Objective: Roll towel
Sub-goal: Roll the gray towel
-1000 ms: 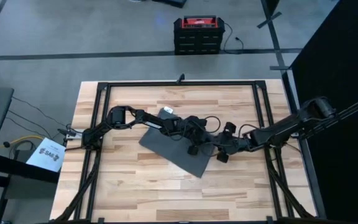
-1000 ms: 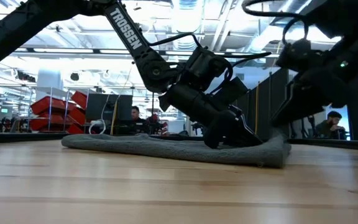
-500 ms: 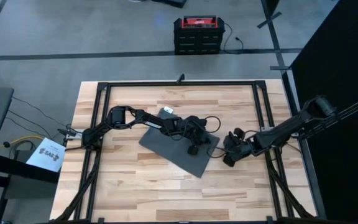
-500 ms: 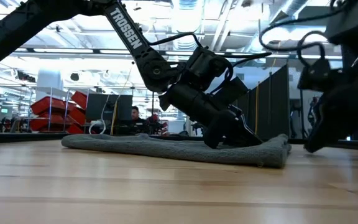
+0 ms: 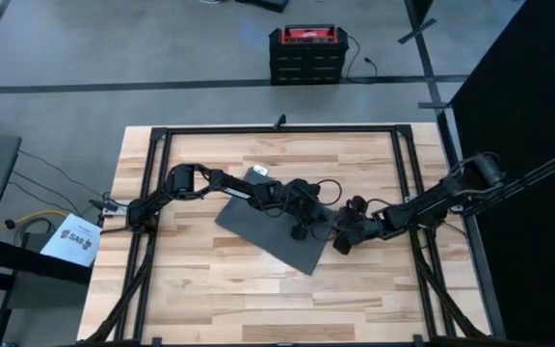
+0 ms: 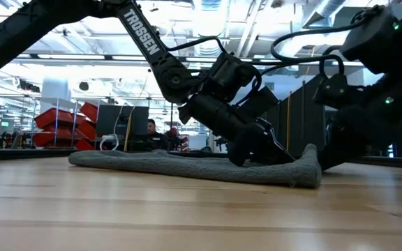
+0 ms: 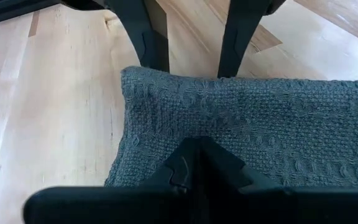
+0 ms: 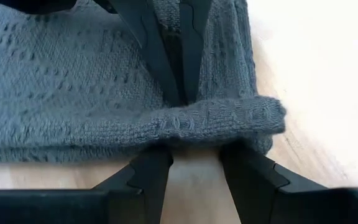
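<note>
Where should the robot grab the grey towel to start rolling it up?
Best at the short edge nearest the right hand, coming in low from the right. The towel lies flat, and that edge is already curled up off the table, so fingers can slide under it. The left hand presses down on the cloth just behind, which should stop it sliding.

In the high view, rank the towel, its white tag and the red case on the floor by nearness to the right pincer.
1. Towel, just left of the right pincer.
2. White tag, at the towel's far corner.
3. Red case, on the floor beyond the table.
</note>
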`<action>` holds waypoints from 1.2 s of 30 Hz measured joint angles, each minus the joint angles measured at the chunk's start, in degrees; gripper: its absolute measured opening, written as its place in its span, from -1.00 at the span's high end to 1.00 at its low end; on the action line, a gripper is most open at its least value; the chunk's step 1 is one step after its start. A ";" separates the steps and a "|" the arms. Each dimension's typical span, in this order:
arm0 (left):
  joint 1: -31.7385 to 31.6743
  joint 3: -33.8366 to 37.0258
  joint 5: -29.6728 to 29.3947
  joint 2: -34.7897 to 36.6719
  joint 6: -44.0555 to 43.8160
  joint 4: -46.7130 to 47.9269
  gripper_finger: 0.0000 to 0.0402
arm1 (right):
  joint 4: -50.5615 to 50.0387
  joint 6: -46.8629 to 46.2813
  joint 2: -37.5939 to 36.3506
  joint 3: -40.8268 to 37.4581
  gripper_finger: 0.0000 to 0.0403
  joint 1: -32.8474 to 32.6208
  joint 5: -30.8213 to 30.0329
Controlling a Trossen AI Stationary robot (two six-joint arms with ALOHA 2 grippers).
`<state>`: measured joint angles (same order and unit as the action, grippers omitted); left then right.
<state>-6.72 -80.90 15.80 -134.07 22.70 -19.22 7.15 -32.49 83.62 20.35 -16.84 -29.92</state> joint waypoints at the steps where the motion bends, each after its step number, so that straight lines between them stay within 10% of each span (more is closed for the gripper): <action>1: 0.00 0.00 -0.01 -0.01 0.00 -0.02 0.93 | -0.12 1.20 -0.77 -0.09 0.30 0.00 -0.08; 23: -0.07 0.20 -0.62 6.73 0.98 6.19 0.93 | 2.11 7.73 -2.06 -0.03 0.30 3.83 -1.25; 36: -0.04 0.06 -6.13 14.16 2.09 31.04 0.92 | 10.88 16.29 0.79 0.26 0.30 4.71 -1.31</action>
<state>-6.76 -80.84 9.67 -119.92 24.78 11.82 18.03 -16.20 84.40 20.61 -12.13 -31.24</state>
